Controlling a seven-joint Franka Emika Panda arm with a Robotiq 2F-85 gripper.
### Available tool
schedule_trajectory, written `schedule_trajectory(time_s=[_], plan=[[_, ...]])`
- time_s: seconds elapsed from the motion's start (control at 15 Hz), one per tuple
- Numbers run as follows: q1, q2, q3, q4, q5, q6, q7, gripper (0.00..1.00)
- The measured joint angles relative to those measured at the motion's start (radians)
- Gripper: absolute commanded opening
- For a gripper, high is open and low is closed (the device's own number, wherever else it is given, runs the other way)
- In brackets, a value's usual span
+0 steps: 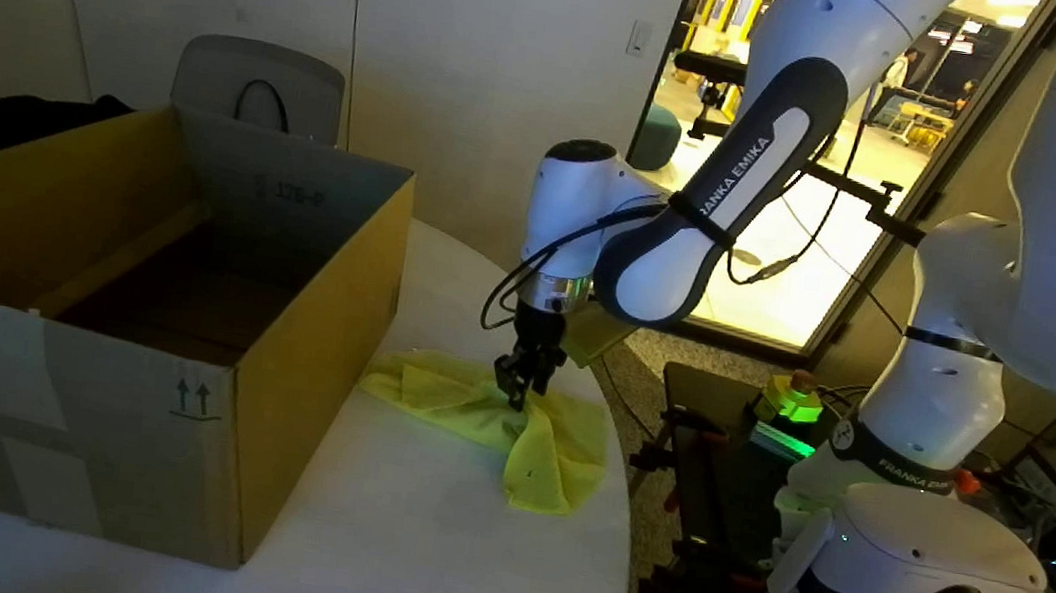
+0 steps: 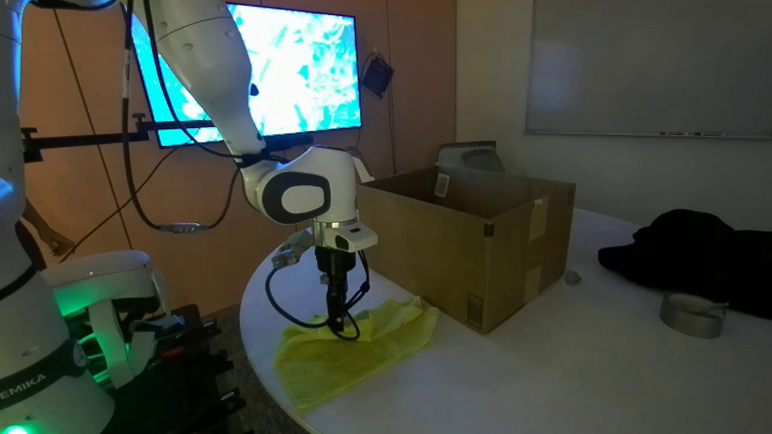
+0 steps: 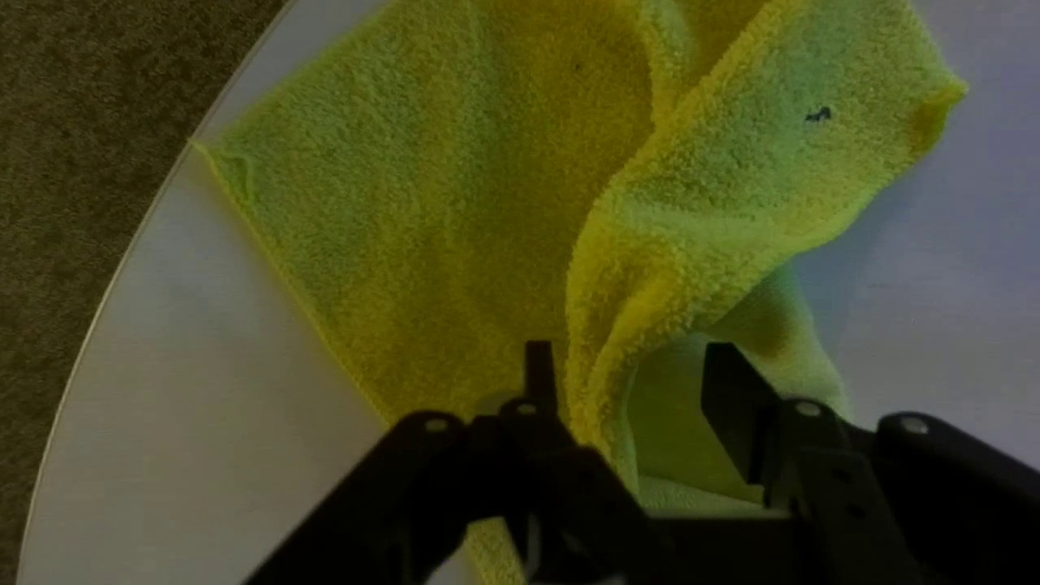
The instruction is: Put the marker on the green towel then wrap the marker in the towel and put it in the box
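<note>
The green towel [image 1: 559, 452] lies crumpled and partly folded on the white table, beside the box; it also shows in an exterior view [image 2: 356, 367] and in the wrist view [image 3: 455, 203]. My gripper [image 1: 517, 398] points down at the towel's middle, and also shows in an exterior view [image 2: 336, 325]. In the wrist view the gripper [image 3: 631, 349] is open, with its fingers apart on either side of a raised towel fold. The marker is not visible. A small dark spot shows on the towel's flap. The cardboard box [image 1: 107, 446] stands open-topped, also in an exterior view [image 2: 422, 247].
The round white table's edge [image 1: 626, 520] runs close by the towel. A grey tape roll [image 2: 692, 314] and a black cloth [image 2: 693, 259] lie beyond the box. A grey chair [image 1: 262, 83] stands behind the box. Cables hang round the wrist.
</note>
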Motion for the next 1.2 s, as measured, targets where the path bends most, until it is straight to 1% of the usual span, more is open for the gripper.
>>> schedule_trajectory(time_s=[0.13,0.2,0.4,0.6,0.8,1.0,1.2], plan=[[0.0,-0.008,0.0,-0.001,0.001,0.001,0.0,0.98],[-0.001,-0.016,0.0,-0.004,0.002,0.002,-0.001,1.0],[-0.019,-0.055,0.011,-0.034,0.034,0.002,-0.042,1.0],[-0.064,-0.099,0.041,-0.088,0.116,0.001,-0.165,1.0],[-0.111,-0.115,0.063,-0.141,0.187,-0.001,-0.294,1.0],[-0.138,-0.112,0.065,-0.179,0.196,-0.002,-0.361,1.0],[-0.146,-0.098,0.064,-0.202,0.188,-0.001,-0.384,1.0]])
